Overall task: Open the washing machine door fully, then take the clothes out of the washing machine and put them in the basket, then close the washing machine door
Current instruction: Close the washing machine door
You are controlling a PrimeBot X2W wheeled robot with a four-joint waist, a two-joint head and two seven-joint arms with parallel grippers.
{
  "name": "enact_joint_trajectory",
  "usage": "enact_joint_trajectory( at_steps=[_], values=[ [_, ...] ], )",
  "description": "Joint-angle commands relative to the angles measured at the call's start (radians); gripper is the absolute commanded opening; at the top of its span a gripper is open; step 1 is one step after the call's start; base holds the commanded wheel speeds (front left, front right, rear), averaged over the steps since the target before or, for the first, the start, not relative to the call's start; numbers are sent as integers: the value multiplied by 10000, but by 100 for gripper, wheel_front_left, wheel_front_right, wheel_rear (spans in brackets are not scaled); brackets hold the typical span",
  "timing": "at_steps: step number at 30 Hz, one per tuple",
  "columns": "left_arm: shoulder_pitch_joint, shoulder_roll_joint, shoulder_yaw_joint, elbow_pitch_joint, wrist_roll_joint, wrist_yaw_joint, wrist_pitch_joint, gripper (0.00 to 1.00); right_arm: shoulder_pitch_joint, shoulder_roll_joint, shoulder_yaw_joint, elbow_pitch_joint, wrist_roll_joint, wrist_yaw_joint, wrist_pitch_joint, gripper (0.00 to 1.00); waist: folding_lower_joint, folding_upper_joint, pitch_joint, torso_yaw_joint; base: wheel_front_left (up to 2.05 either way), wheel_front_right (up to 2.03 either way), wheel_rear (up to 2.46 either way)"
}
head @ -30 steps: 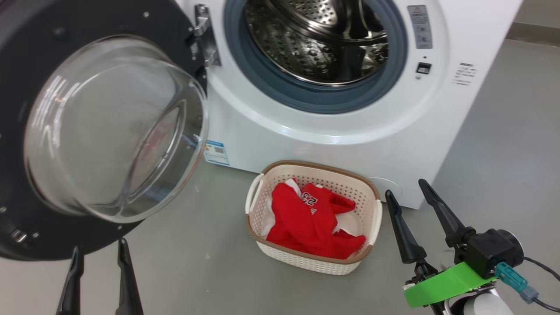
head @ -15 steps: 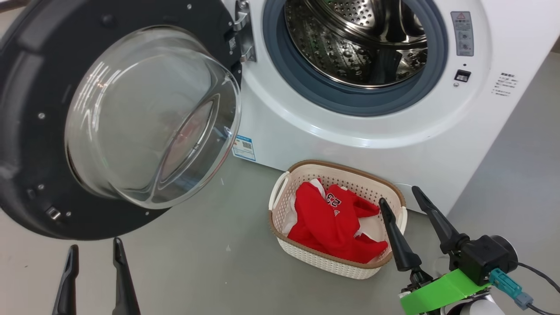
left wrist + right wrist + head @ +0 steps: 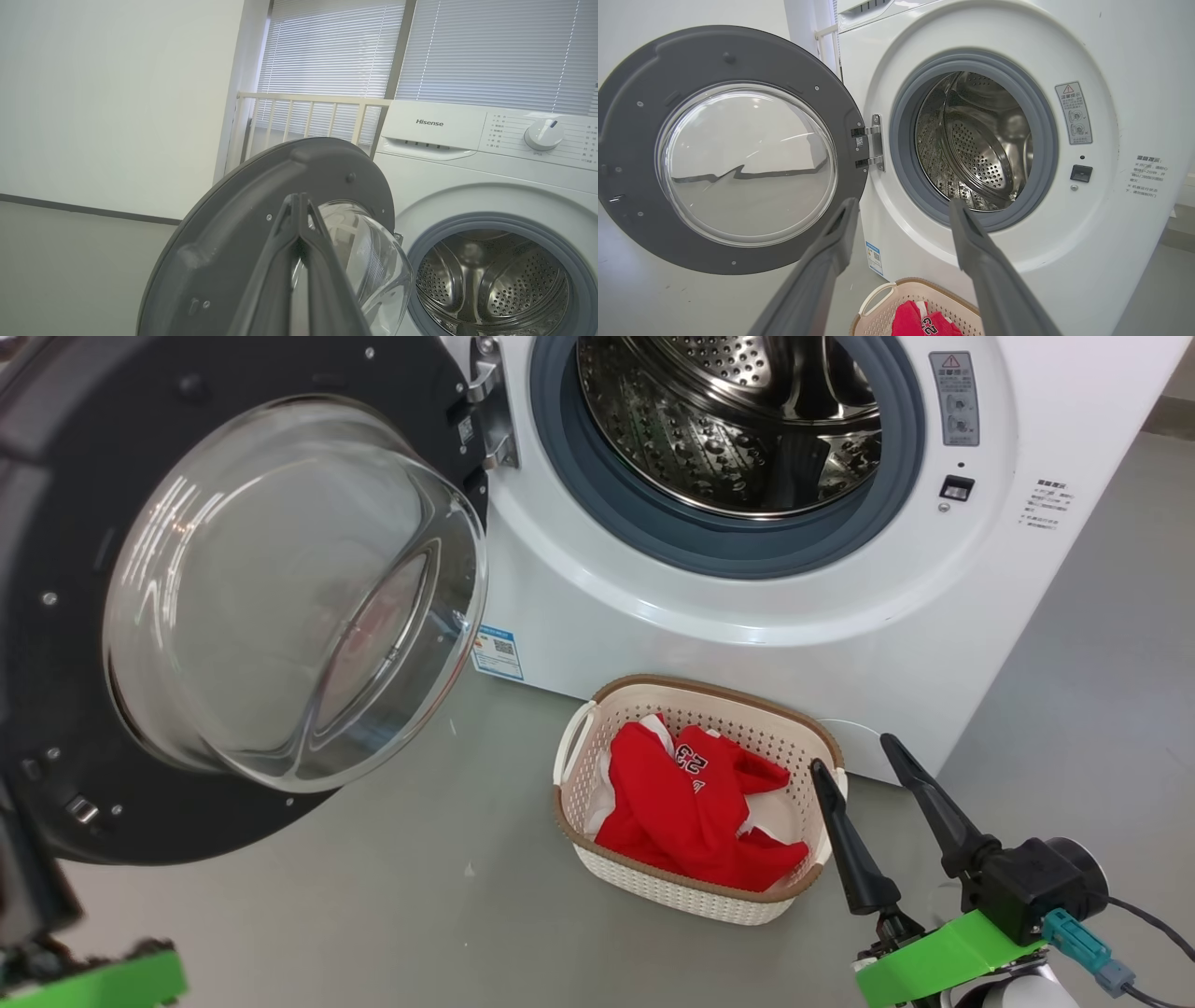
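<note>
The washing machine door (image 3: 280, 588) stands swung wide open to the left, its glass bowl bulging toward me. The white washing machine (image 3: 747, 644) shows a bare steel drum (image 3: 728, 420). On the floor in front of it, the basket (image 3: 719, 691) holds the red and white clothes (image 3: 691, 803). My right gripper (image 3: 853, 752) is open and holds nothing, just right of the basket. In the left wrist view my left gripper (image 3: 297, 201) is shut on nothing, in front of the door (image 3: 233, 224). Its green wrist mount (image 3: 93, 980) is blurred at the lower left.
Grey floor (image 3: 373, 896) spreads between the door and the basket. A white railing (image 3: 308, 116) and window blinds stand behind the washer, with a plain wall to the left. A blue label (image 3: 495, 653) sits low on the washer front.
My left gripper's fingers, apart at the bottom left before, have closed together, and the arm has swung to the left edge, blurred. The head camera shifted. The right gripper barely moved.
</note>
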Motion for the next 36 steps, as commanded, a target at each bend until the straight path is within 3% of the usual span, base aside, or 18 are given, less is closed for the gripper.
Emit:
enact_joint_trajectory(
  at_steps=[1,8,16,20,25,30,36],
  values=[
    [-617,269,548,-215,-223,-146,-89,0,-166,-4,148,-246,-129,48,-63,100,0,0,5,-54,0,0,0],
    [-2153,686,1695,361,-1610,-475,-90,0,-183,-4,128,-226,-146,48,-63,100,0,0,16,-204,0,0,0],
    [-3904,1185,2735,2005,-3376,-836,64,0,-192,-4,150,-187,-161,48,-63,100,0,0,-20,-352,0,0,0],
    [-4928,1644,3214,3203,-4423,-874,679,0,-201,-4,174,-175,-187,48,-44,100,0,0,-81,-449,0,0,0],
    [-6089,2460,3664,4772,-5106,-700,1274,0,-170,-4,187,-255,-206,48,39,100,0,0,-98,-558,0,0,0],
    [-7242,2985,4093,6835,-6263,-26,2779,0,-97,-4,171,-383,-237,48,153,100,0,0,-120,-631,0,0,0],
    [-7839,3754,3900,8591,-6346,488,3813,0,-53,-4,201,-449,-245,48,226,100,0,0,-160,-695,0,0,0]
  ],
)
